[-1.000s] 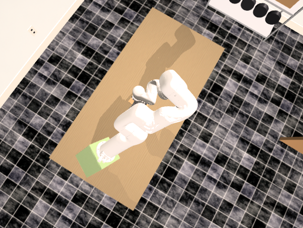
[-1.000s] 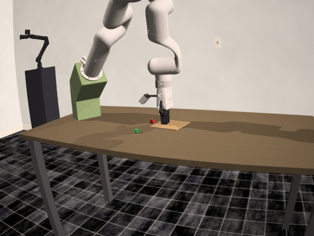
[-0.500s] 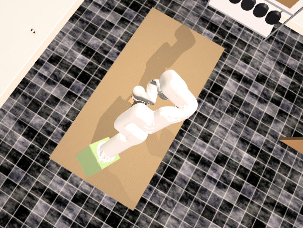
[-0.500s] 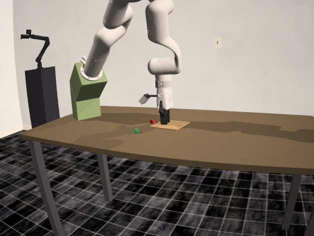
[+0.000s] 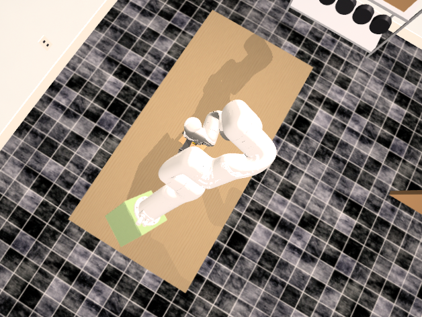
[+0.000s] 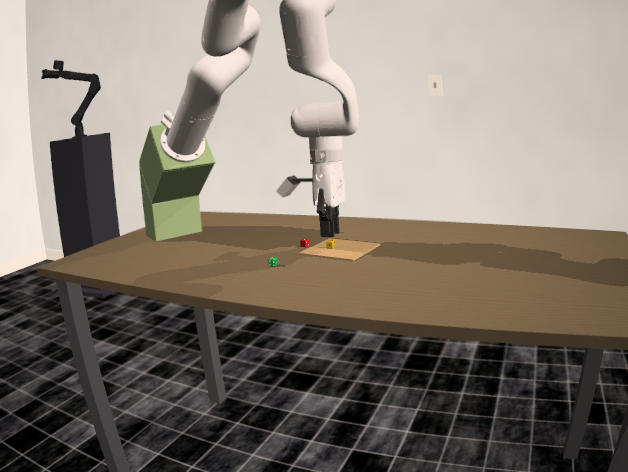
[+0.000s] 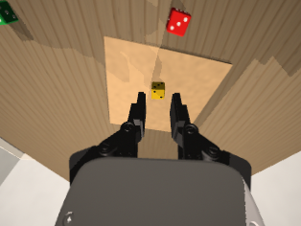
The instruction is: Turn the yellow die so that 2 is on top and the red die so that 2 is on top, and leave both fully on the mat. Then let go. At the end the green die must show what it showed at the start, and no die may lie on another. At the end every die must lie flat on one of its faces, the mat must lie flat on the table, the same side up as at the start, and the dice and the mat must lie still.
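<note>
The wrist view shows what the top view hides: the yellow die (image 6: pixel 330 244) (image 7: pixel 158 90) sits on the mat (image 6: pixel 357 249) (image 7: pixel 129 72), just beyond the parted, empty fingers (image 6: pixel 327 236). Its upper face seems to carry two dark pips, though it is small. Farther out, off the mat, lie the red die (image 6: pixel 304 243) (image 7: pixel 178 22), pips pale, and the green die (image 6: pixel 273 261) (image 7: pixel 7 12).

Your gripper (image 6: pixel 328 235) (image 7: pixel 158 101) has risen; its fingertips, down at the mat (image 6: pixel 355 250) (image 7: pixel 129 81) in the earlier exterior views, now hang above it. In the exterior view, the yellow die (image 6: pixel 330 244) (image 7: pixel 158 91), which you could not make out there before, has come into sight on the mat, at six o'clock from the fingertips.
</note>
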### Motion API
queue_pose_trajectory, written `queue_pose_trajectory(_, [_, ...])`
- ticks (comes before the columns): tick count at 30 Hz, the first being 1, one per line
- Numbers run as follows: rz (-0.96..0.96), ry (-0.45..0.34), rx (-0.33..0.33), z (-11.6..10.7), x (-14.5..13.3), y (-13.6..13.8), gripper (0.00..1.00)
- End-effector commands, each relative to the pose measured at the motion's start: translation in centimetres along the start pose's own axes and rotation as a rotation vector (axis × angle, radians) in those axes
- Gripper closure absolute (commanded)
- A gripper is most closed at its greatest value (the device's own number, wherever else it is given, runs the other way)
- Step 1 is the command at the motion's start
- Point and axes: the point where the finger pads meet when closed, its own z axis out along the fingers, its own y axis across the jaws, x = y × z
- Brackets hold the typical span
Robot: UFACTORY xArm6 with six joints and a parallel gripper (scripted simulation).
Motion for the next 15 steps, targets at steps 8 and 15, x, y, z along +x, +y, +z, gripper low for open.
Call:
queue_pose_trajectory(8, [0.0,0.0,0.001,-5.3,-0.1,0.0,0.69])
queue_pose_trajectory(15, [0.0,0.0,0.001,-6.1,-0.1,0.0,0.69])
